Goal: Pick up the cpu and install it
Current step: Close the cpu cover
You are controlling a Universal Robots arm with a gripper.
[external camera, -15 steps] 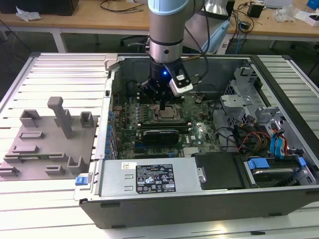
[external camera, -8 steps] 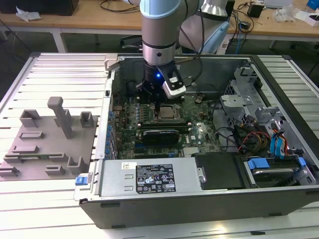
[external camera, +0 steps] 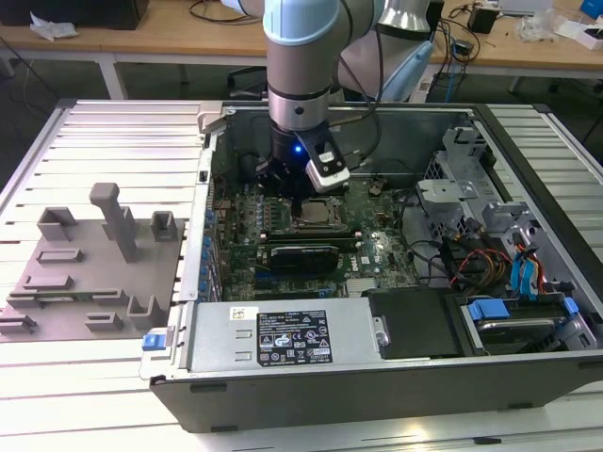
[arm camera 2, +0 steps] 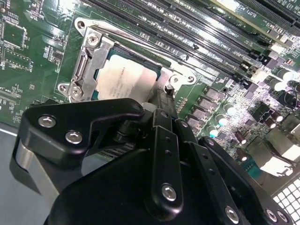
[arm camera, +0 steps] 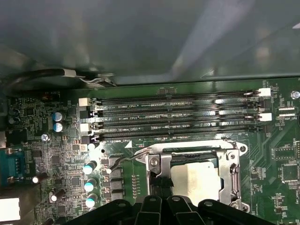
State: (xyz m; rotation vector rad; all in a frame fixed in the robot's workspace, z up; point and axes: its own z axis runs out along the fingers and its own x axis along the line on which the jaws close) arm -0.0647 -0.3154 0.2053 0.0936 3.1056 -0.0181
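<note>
**A:** Jaws: they're pressed together on the gripper [arm camera 2: 161, 105].

**B:** Layout, big to small?

**A:** Open computer case [external camera: 377, 395], with the arm reaching down into it. The motherboard [external camera: 372, 250] lies on the case floor. The memory slots [arm camera: 178, 117] run just beside the socket frame [arm camera 2: 89, 61]. The cpu [arm camera 2: 124, 77] lies flat inside that frame, lid up. The gripper sits right at one edge of the socket, touching or nearly so; I can't say which.

**B:** So is it installed?

**A:** My read is the chip is in the socket. I can't confirm it's fully seated.

**B:** Failure modes?

**A:** If the chip sits slightly skewed, any downward push could bend socket pins. Any sideways motion at this height could scrape the frame or knock the capacitors [arm camera: 90, 168] near it. A thin wire [arm camera: 123, 160] loops close to the socket corner and could snag. If the chip clings to the gripper, a lift would drag it back out.
</note>
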